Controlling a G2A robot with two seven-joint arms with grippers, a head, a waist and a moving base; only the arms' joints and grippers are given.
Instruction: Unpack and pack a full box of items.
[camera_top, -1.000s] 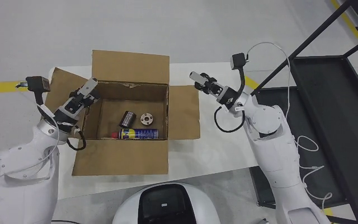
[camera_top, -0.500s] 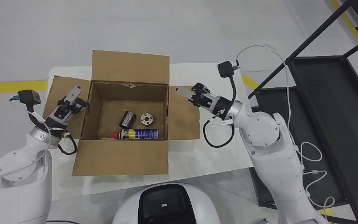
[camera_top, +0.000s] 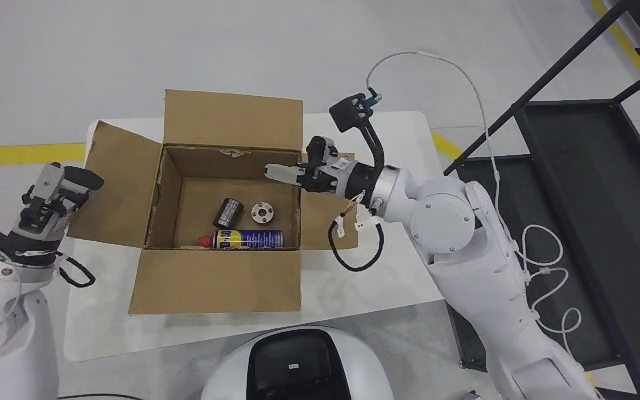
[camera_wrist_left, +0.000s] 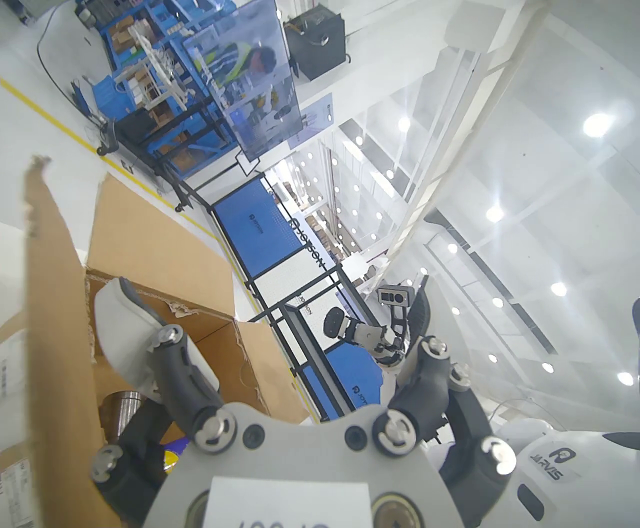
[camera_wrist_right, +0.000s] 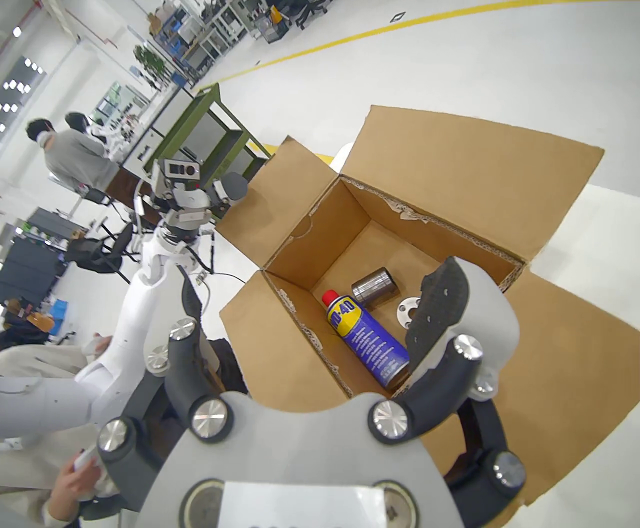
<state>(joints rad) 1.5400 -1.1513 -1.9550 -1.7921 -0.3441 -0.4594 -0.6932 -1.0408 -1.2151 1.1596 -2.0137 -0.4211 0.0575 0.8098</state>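
Note:
An open cardboard box (camera_top: 232, 120) stands on the white table (camera_top: 385, 135). On its floor lie a dark metal cylinder (camera_top: 229, 210), a round metal flange (camera_top: 263, 212) and a blue spray can (camera_top: 245, 239). My right gripper (camera_top: 283, 173) hangs open over the box's right side, above these items; its own view shows the can (camera_wrist_right: 367, 342), the cylinder (camera_wrist_right: 375, 291) and the flange (camera_wrist_right: 407, 307) below the open right gripper (camera_wrist_right: 320, 305). My left gripper (camera_top: 52, 192) is open and empty, out beyond the box's left flap (camera_wrist_left: 50, 310).
A black metal rack (camera_top: 570, 190) stands right of the table. All the box's flaps (camera_top: 330, 200) are folded outward. A yellow line (camera_top: 20, 153) runs across the floor at the left.
My right arm has swung left from beside the box to over its right side. My left arm has drawn back from the left flap toward the table's left edge.

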